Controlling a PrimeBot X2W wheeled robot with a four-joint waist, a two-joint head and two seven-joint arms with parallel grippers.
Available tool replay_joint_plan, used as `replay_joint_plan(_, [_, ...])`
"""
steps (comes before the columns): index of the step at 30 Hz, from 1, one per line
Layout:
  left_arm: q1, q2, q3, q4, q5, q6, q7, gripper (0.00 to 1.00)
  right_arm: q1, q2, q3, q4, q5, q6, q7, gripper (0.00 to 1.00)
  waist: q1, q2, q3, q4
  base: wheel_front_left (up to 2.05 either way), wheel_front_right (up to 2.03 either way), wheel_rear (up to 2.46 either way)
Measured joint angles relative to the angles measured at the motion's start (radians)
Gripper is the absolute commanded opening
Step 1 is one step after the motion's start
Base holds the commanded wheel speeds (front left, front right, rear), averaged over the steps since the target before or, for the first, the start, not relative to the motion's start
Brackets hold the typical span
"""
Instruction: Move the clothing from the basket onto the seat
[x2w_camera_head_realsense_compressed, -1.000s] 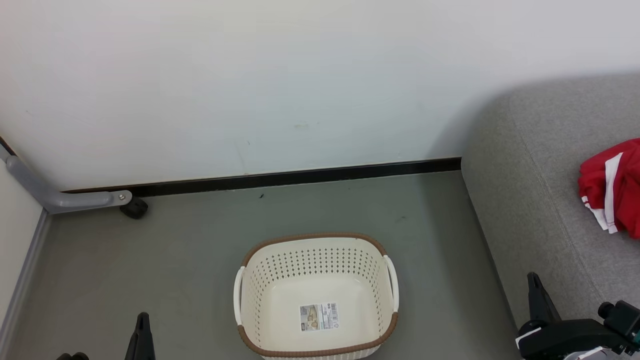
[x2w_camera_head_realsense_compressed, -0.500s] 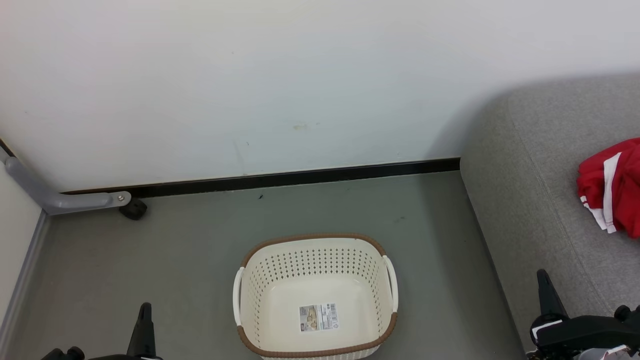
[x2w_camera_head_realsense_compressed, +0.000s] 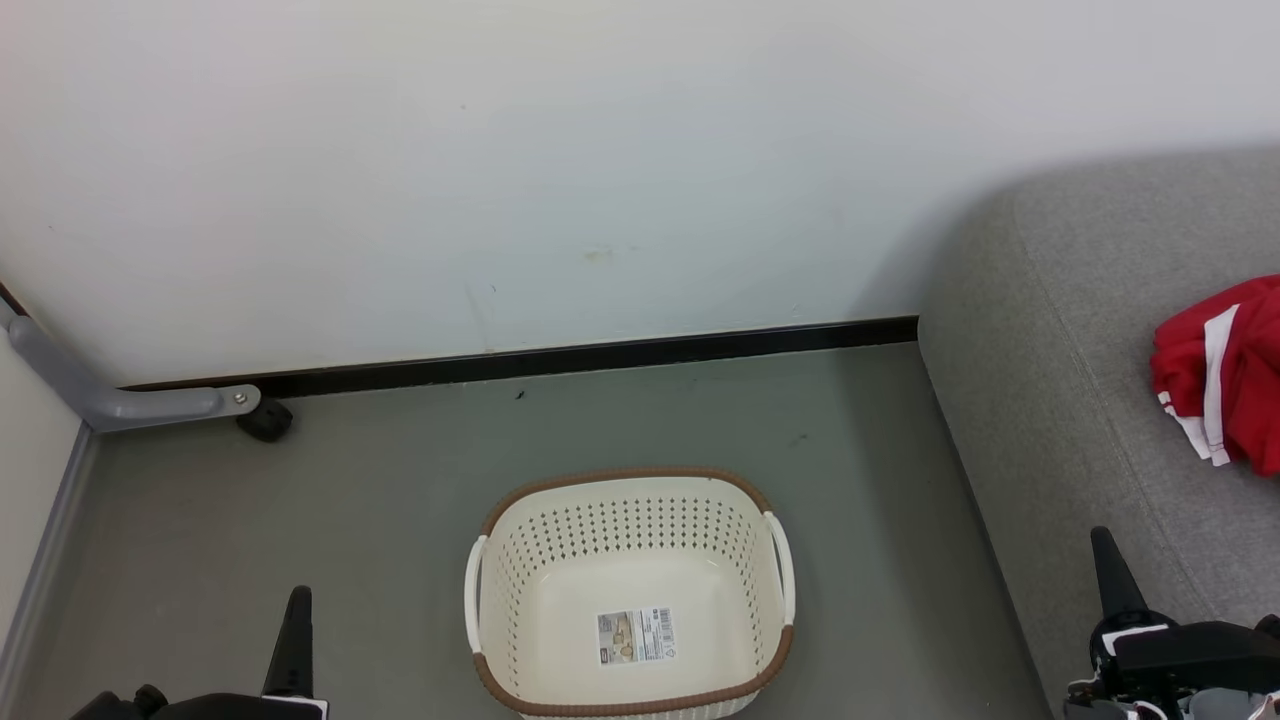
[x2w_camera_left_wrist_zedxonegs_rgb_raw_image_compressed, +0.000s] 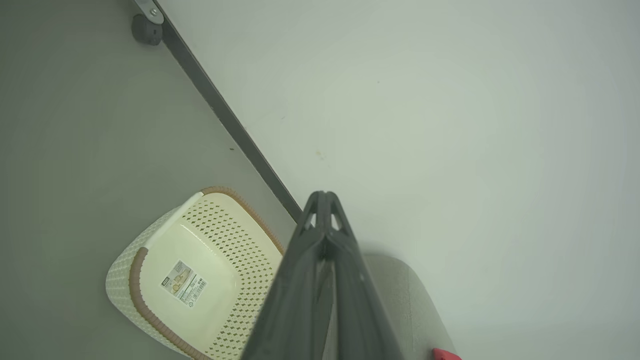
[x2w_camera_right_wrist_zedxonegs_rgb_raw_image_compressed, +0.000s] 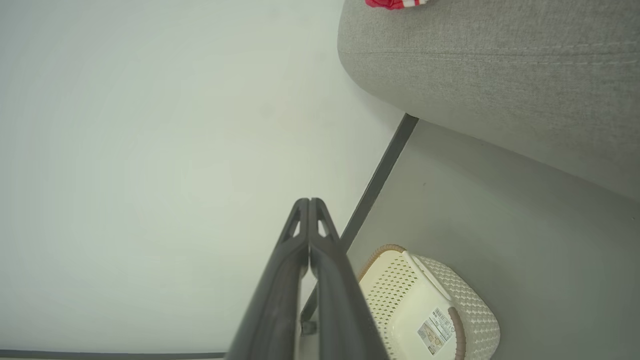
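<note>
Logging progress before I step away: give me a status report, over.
Left gripper shut, empty. Right gripper shut, empty. Basket holds just its sticker; red clothing lies on the seat. Nothing seen in the way.

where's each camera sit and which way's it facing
Head: facing forward and down at basket, sofa, clothing; left gripper, right gripper at bottom.
Left wrist: looks along its shut fingers at wall, basket lower left.
Right wrist: along its shut fingers at wall, basket lower right, sofa above.
Shared: all three show the basket.
</note>
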Motion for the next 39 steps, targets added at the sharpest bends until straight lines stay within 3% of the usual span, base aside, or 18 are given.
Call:
replay_joint_plan(28, [-0.065, -0.031, 0.042, 0.018, -0.332, -0.057, 0.097, 0.00, -0.009, 0.002, -0.079, -0.026, 0.402, 0.035, 0.098, 0.00, 0.0000, 0.0000, -0.003, -0.005, 0.00, 0.00, 0.00])
replay_joint_plan(39, [-0.074, -0.033, 0.043, 0.019, -0.349, -0.060, 0.097, 0.00, -0.010, 0.002, -0.081, -0.028, 0.406, 0.036, 0.100, 0.00, 0.0000, 0.0000, -0.003, -0.005, 0.00, 0.00, 0.00])
